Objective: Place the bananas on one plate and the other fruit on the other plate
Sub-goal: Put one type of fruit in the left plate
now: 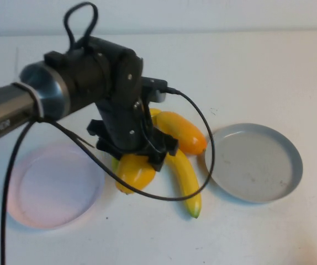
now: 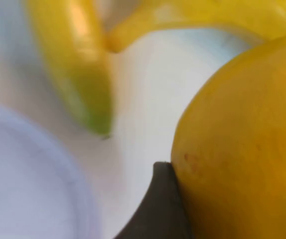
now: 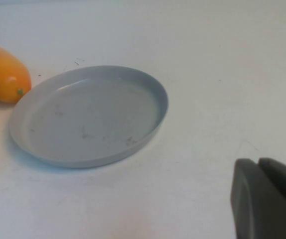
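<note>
My left gripper (image 1: 135, 157) hangs over the fruit pile in the middle of the table, shut on one orange-yellow mango (image 1: 135, 172). In the left wrist view that mango (image 2: 242, 149) fills the space between the jaws, with one dark finger (image 2: 158, 209) against it. The second mango (image 1: 183, 132) lies just behind to the right. One banana (image 1: 185, 179) lies beside the held mango; the other banana (image 1: 155, 112) is mostly hidden under the arm. The grey plate (image 1: 291, 165) is to the right and the pink plate (image 1: 53, 187) to the left, both empty. My right gripper (image 3: 260, 169) is shut and empty, near the grey plate (image 3: 88, 114).
A black cable (image 1: 208, 149) loops from the left wrist over the fruit towards the grey plate. Both bananas (image 2: 78, 64) and the pink plate's rim (image 2: 23, 179) show in the left wrist view. The second mango (image 3: 3, 74) shows in the right wrist view.
</note>
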Controlling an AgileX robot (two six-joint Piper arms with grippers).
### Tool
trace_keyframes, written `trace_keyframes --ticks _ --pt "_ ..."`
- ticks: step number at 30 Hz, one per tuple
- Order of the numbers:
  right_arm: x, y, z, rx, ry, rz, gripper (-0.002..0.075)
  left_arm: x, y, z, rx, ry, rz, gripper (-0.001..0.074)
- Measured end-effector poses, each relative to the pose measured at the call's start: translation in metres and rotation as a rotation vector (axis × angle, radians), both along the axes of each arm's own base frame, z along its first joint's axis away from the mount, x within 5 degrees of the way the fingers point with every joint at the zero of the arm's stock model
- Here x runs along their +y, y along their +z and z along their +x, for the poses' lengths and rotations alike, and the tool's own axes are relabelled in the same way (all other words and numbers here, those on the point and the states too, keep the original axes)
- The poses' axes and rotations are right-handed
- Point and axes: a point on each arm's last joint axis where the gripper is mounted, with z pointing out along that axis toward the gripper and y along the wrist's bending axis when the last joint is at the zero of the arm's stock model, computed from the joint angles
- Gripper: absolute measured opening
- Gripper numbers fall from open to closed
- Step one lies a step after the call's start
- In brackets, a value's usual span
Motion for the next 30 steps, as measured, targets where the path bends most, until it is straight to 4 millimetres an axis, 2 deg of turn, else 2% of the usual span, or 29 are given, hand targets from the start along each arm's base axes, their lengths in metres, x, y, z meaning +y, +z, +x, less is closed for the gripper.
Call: trace_keyframes --ticks 4,8,12,21,24,30 --pt "0.000 0.000 0.000 0.000 0.000 0.000 -0.0016 0.040 0.016 0.012 -0.007 0.083 0.048 0.0547" --pt "0.000 0.000 0.000 0.000 0.000 0.000 -0.0016 0.089 0.006 0.027 0.018 0.176 0.170 0.0547" --pt "0.000 0.000 0.000 0.000 0.000 0.000 -0.0015 0.117 -0.010 0.027 0.061 0.215 0.256 0.0547" --pt "0.000 0.000 0.000 0.000 0.000 0.000 -0.0015 0.138 -0.017 0.031 0.073 0.235 0.266 0.0547" --pt "0.000 0.000 0.000 0.000 0.000 0.000 -0.0015 0.141 -0.018 0.032 0.077 0.233 0.269 0.0547" --pt "0.000 0.000 0.000 0.000 0.000 0.000 -0.0015 0.142 -0.033 0.037 0.120 0.222 0.284 0.0547"
